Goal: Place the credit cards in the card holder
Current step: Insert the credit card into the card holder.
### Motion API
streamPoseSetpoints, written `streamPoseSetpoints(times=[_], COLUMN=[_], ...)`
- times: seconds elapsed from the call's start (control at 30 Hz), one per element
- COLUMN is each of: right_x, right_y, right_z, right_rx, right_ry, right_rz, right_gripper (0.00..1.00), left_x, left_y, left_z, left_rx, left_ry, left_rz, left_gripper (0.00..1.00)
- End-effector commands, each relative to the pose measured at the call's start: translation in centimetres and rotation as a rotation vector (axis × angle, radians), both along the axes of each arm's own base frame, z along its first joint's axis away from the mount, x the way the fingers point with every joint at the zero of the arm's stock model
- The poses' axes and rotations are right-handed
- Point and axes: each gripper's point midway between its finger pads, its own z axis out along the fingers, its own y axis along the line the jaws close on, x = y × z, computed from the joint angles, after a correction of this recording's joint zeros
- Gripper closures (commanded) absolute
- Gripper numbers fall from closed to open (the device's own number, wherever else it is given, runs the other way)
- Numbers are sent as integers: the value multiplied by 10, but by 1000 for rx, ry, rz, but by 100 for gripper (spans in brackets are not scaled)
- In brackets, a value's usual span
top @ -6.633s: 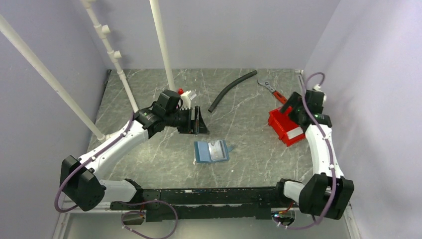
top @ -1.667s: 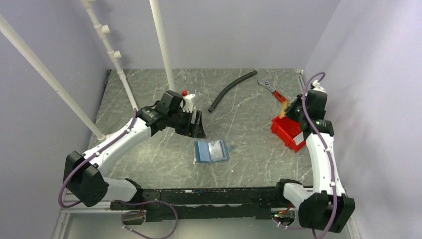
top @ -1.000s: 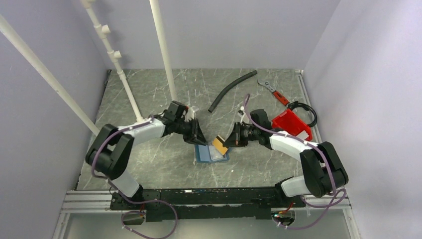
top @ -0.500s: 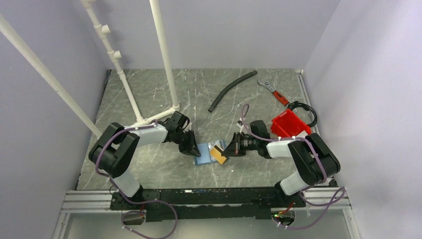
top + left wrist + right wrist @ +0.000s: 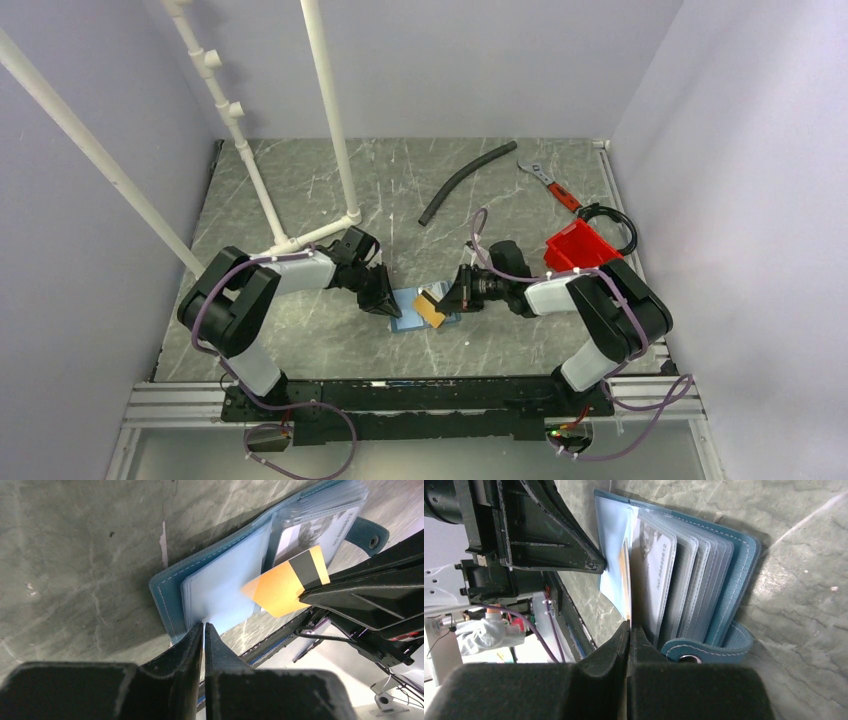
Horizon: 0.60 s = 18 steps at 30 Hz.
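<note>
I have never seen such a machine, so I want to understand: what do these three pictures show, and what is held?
A left arm and a right arm stand at the near edge of a grey table. One picture looks down from above; the other two come from cameras on the wrists. On the table lie an open blue card holder, a black hose, a wrench and a red bin. The right hand is shut on an orange card, at the holder's sleeves. The left hand seems to pinch the edge of a clear sleeve.

Pretty bright, even light from above, soft shadows on the surface (image 5: 400, 180), darker one under the card holder (image 5: 165, 595) up close; near fingers (image 5: 180, 655) go blurry in both wrist views
</note>
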Motion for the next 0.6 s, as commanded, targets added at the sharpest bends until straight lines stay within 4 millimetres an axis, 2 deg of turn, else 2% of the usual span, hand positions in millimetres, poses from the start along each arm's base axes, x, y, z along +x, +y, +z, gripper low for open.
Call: streamPoseSetpoints(times=[0.0, 0.17, 0.33, 0.57], right_x=[16, 28, 36, 25], right_y=[5, 13, 11, 23], right_z=[1, 5, 7, 2], right_rx=[-26, -20, -23, 10], right_ry=[-65, -121, -179, -145], right_rz=[-74, -165, -216, -240], right_gripper=[100, 100, 100, 100], left_x=[-8, -9, -11, -14], left_y=[18, 19, 20, 20], left_z=[-22, -22, -22, -22], left_rx=[96, 94, 93, 80], left_ry=[10, 13, 10, 9], left_rz=[21, 21, 20, 27], left_gripper=[87, 87, 87, 87])
